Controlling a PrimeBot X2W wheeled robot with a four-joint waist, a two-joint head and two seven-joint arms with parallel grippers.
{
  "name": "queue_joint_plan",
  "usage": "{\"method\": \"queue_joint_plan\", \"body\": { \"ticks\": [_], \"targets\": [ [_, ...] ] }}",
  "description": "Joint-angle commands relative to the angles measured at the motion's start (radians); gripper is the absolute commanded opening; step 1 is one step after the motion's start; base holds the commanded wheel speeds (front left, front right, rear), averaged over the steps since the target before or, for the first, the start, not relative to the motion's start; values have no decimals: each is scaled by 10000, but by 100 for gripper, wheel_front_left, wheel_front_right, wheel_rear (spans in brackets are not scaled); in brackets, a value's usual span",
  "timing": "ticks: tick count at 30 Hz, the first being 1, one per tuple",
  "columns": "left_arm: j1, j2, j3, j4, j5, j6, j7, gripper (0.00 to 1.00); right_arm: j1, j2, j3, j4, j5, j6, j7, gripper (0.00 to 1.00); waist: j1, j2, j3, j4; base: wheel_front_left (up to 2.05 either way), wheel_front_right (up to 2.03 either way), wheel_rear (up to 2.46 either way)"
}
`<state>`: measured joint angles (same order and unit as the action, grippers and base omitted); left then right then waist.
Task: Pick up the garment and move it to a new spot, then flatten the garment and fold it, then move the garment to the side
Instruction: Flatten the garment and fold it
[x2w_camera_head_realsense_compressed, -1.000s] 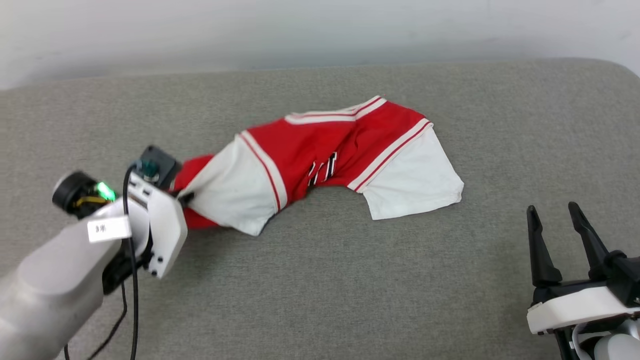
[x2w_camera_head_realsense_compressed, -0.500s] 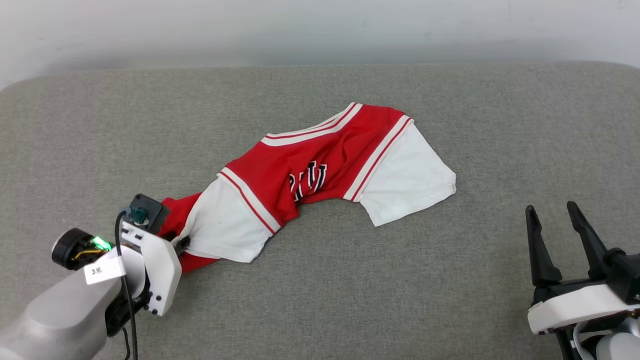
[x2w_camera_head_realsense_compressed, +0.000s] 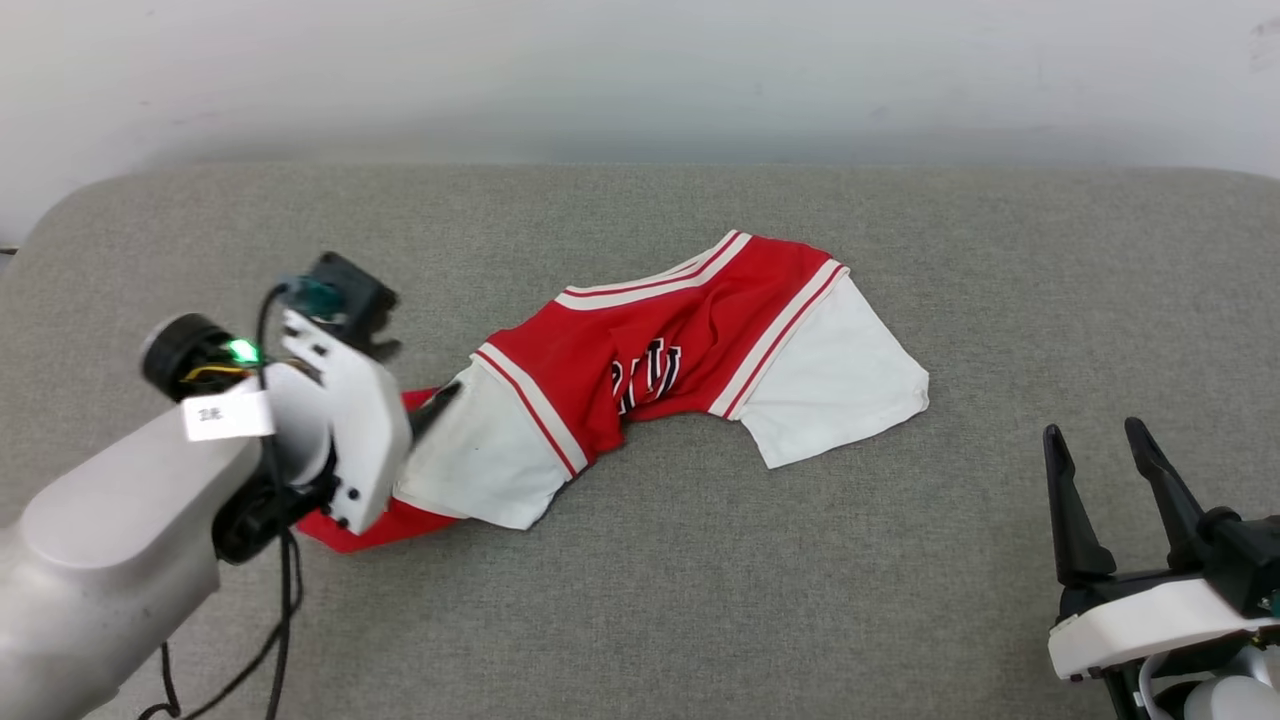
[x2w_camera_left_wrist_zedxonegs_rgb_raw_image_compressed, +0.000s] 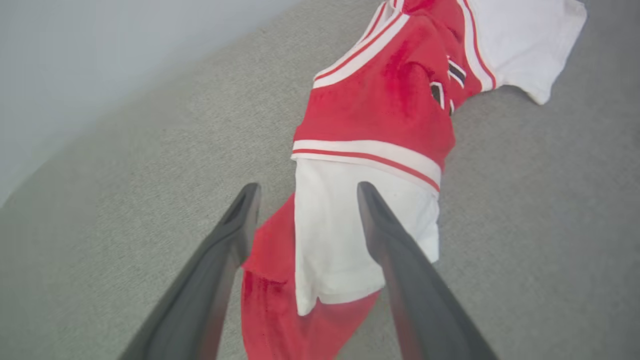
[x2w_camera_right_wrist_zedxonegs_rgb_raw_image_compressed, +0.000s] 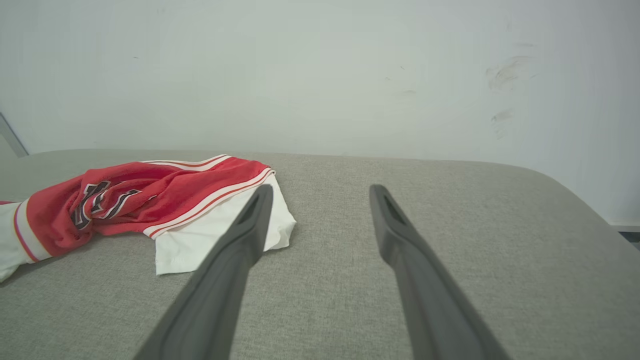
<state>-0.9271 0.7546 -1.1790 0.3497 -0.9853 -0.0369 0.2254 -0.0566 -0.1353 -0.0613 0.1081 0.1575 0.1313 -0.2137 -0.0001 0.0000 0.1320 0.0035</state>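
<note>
The garment (x2w_camera_head_realsense_compressed: 690, 320), a red jersey T-shirt with white sleeves and black lettering, lies crumpled in a long bunch across the middle of the grey padded surface (x2w_camera_head_realsense_compressed: 700, 600). My left gripper (x2w_camera_head_realsense_compressed: 420, 372) hovers open over its left end. In the left wrist view, the left gripper (x2w_camera_left_wrist_zedxonegs_rgb_raw_image_compressed: 306, 187) has its two fingers spread above a white sleeve and a red fold of the garment (x2w_camera_left_wrist_zedxonegs_rgb_raw_image_compressed: 380, 110), holding nothing. My right gripper (x2w_camera_head_realsense_compressed: 1092, 428) stands open and empty at the lower right, apart from the cloth. The right wrist view has the right gripper (x2w_camera_right_wrist_zedxonegs_rgb_raw_image_compressed: 321, 187) to the right of the garment (x2w_camera_right_wrist_zedxonegs_rgb_raw_image_compressed: 165, 192).
A pale wall (x2w_camera_head_realsense_compressed: 640, 80) runs along the far edge of the surface, whose corners are rounded. A black cable (x2w_camera_head_realsense_compressed: 285, 600) hangs from my left forearm. Bare grey padding stretches in front of the garment and to its right.
My left gripper has opened and let go of the garment's left end, which now rests on the surface. The head camera has shifted a little. The right gripper stays put.
</note>
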Motion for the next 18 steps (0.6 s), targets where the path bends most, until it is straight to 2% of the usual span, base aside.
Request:
{"method": "queue_joint_plan", "body": {
  "ticks": [1,9,18],
  "targets": [
    [-105,42,-46,-122,-67,-58,178,100,83,49,11,26,58,-11,-21,100,1,0,0,-12,0,0,0],
    [-180,18,-584,-1745,-681,-432,2559,100,-138,13,91,93,131,-9,-123,100,1,0,135,-267,0,0,0],
    [373,-162,-891,-1514,-386,-681,3557,100,-527,1,186,79,179,-11,-251,100,1,0,758,-706,0,0,0]
  ]
}}
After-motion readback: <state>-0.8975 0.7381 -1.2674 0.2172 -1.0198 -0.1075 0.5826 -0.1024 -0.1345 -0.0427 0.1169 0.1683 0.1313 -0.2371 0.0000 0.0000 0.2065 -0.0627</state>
